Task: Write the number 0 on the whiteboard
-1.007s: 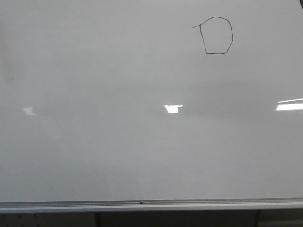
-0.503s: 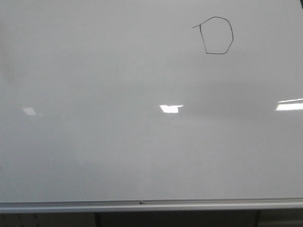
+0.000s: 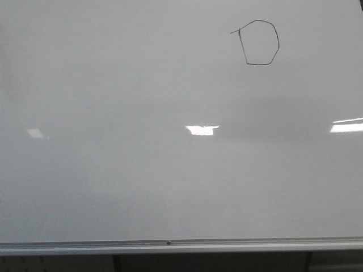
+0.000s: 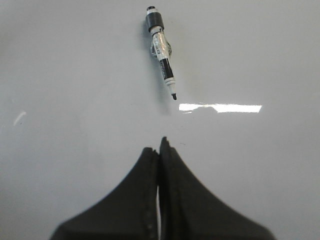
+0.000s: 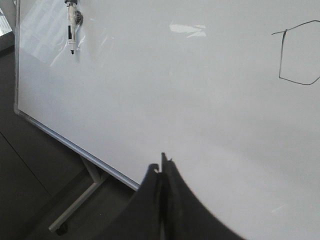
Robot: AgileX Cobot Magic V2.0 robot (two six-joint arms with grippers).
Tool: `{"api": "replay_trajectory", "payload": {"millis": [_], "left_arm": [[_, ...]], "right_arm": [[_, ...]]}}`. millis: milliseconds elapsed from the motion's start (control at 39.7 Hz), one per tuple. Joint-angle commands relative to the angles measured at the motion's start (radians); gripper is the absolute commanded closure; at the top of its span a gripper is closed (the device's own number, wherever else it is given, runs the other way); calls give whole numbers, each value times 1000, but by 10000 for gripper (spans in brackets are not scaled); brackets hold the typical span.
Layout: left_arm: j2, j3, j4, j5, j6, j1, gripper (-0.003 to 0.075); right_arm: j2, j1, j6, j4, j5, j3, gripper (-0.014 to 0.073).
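Already the number 0 (image 3: 261, 43) stands on the whiteboard (image 3: 142, 181); both pincers (image 4: 160, 145) (image 5: 162, 162) are closed, empty, the marker (image 4: 161, 50) ahead of the left one; only retreat seems left.

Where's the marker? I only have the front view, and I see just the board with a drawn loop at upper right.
Observer: The marker shows in the left wrist view, stuck on the whiteboard, uncapped.
Operator: Is either gripper holding anything?
Observer: No. The left gripper is shut with nothing in it.
Operator: And the right?
Observer: The right gripper is shut and empty too, off the board, with the number 0 in its view.
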Motion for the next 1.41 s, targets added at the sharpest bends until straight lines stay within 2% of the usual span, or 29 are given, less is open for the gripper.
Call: {"api": "replay_trajectory", "payload": {"millis": [0,453,680,805,881,1057,1208,1384], "left_arm": [[-20,24,1,-86,-10,-4,740],[-20,24,1,-86,-10,-4,740],[-20,24,1,-86,-10,-4,740],[-20,24,1,-86,-10,-4,740],[-20,24,1,-86,-10,-4,740],[-20,24,1,-86,-10,-4,740],[-20,24,1,-86,-10,-4,740],[-20,24,1,-86,-10,-4,740]], "right_arm": [[-4,-5,-11,26,-36,-30,662],[-4,-5,-11,22,-41,-27,662],[-63,-5,13,-110,-113,13,662],[-131,-17,142,-243,-211,103,662],[-178,-44,277,-336,-263,167,662],[-315,-171,573,-575,-312,319,662],[-439,-291,704,-731,-280,422,662],[-564,-329,800,-842,-255,499,662]]}}
